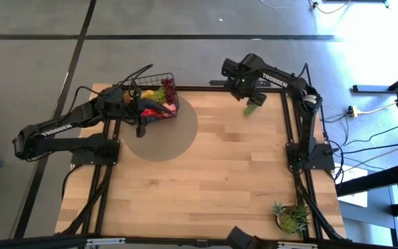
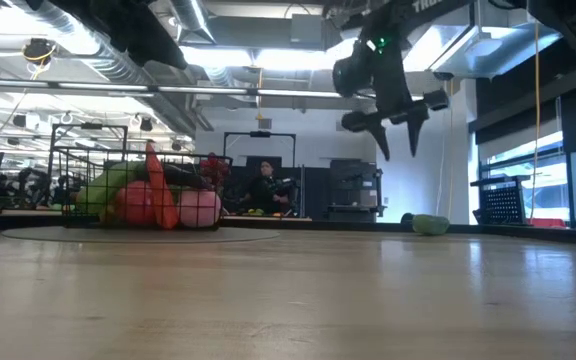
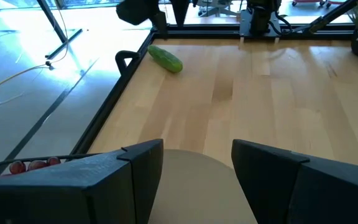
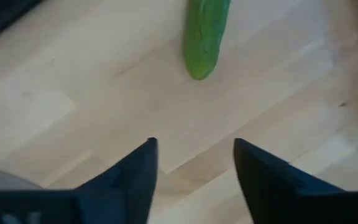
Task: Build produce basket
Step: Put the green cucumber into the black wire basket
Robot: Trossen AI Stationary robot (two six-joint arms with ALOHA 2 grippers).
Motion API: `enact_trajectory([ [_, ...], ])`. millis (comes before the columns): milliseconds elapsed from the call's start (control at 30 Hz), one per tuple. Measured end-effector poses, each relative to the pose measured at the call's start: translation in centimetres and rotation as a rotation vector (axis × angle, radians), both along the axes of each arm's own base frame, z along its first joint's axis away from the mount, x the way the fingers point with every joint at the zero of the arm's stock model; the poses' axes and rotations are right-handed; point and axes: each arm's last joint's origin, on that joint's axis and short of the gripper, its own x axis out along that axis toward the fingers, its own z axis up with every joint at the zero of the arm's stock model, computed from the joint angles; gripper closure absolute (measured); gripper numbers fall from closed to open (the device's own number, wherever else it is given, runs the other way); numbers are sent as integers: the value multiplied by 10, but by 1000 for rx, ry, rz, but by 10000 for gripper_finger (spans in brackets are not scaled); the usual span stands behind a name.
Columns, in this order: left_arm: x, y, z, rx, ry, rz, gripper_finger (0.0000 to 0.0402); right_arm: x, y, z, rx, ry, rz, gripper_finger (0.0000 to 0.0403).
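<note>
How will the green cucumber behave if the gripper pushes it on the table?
The cucumber is round and smooth, lying on bare wood, so it would probably roll sideways. It looks stiff, so it should keep its shape. Its glossy skin may slip.

On the table seen from above, the basket sits at about eleven o'clock, near the far edge, on a round mat that reaches toward the centre. The produce lies piled inside the basket. The left gripper hangs over the basket's near side. A cucumber lies alone on the wood at about one o'clock, close to the far right corner, well apart from the basket. The right gripper hangs above it, just behind. A potted plant stands at five o'clock, at the near right corner.
</note>
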Motion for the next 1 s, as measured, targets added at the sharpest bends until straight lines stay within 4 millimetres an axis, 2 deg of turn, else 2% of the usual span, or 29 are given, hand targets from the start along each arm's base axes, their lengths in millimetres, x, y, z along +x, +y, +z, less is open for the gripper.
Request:
enact_trajectory([
  [167,0,0,0,0,0,0,221,-11,-9,-19,45,29,-5,133],
  [300,0,0,0,0,0,0,221,-21,-13,-35,111,43,-2,107],
  [633,0,0,0,0,0,0,221,-35,-19,-70,171,26,-42,103],
  [833,0,0,0,0,0,0,221,-40,-28,-91,136,-39,29,103],
  [1000,0,0,0,0,0,0,221,-50,-34,-107,125,-61,11,103],
])
